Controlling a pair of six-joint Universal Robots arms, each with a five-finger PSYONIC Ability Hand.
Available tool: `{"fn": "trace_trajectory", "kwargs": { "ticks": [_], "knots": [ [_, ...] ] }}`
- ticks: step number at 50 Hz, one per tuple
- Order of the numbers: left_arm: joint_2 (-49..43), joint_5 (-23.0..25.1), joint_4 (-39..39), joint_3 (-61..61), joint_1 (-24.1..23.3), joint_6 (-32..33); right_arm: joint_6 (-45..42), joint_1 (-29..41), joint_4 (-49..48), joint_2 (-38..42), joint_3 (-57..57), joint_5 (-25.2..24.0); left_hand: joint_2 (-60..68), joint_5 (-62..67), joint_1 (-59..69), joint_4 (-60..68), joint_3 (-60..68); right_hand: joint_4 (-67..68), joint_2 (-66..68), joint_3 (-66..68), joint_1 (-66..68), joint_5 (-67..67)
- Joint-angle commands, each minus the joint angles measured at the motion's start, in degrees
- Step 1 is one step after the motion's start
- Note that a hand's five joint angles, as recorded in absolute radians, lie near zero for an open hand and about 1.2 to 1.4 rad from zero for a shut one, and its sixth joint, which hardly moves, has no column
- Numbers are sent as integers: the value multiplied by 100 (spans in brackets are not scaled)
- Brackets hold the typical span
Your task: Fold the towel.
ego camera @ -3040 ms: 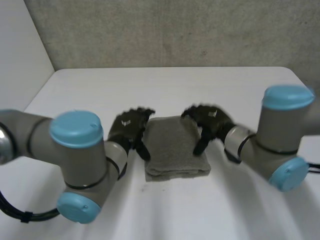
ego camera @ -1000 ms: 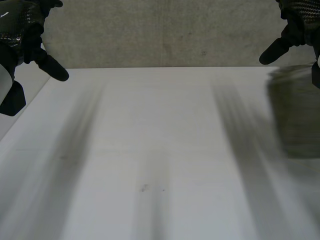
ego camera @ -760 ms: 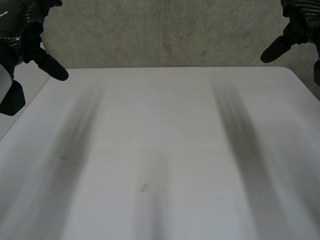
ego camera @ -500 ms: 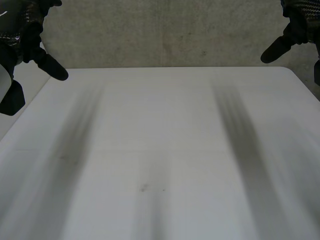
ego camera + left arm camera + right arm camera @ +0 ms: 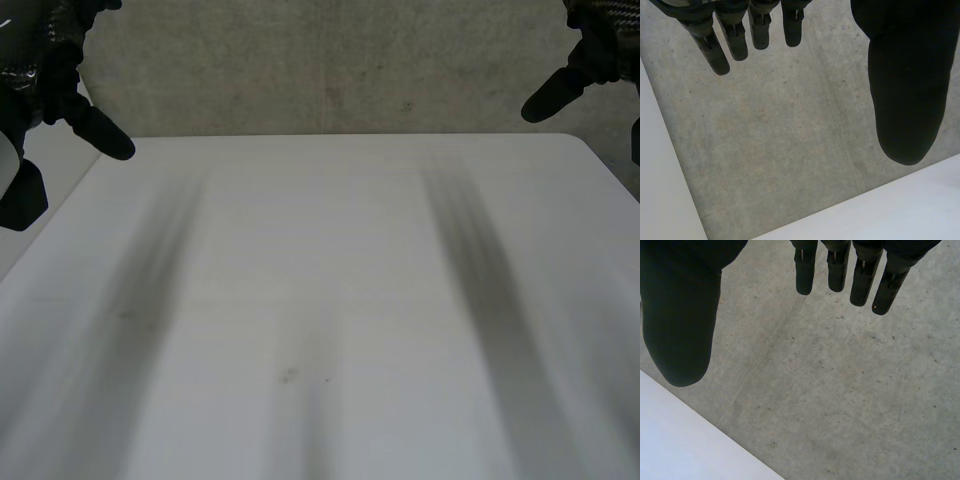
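The left hand [image 5: 45,70] and the right hand [image 5: 598,45] hang high at left and right, fingers straight, above the white table [image 5: 320,260].

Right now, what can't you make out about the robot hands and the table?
Head view: the left robot hand is largely cut off by the picture's corner.
Head view: the right robot hand is largely cut off by the opposite corner.
Head view: the small specks on the table are too small to identify.

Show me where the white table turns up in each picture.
Head view: the table spreads beneath the concrete wall.
Left wrist view: the table lies beyond the thumb of the left hand.
Right wrist view: the table lies beyond the thumb of the right hand.
Shared landmark: the concrete wall.
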Motion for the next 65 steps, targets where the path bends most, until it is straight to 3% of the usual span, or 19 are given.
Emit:
{"fn": "trace_trajectory", "kwargs": {
  "ticks": [1,16,65],
  "knots": [
    [52,-2,-22,9,-2,0,8,-8,37,-68,-1,-14,57,-174,-19,40,40,-344,-451,-247,-452,-388],
    [166,-2,-31,17,-11,-9,53,-9,318,-182,-45,-243,57,-174,-19,40,40,-344,-451,-247,-452,-388],
    [166,42,-31,-9,-55,0,35,-17,300,-287,-36,-261,57,-174,-19,40,40,-344,-451,-247,-452,-388]
  ]
}}
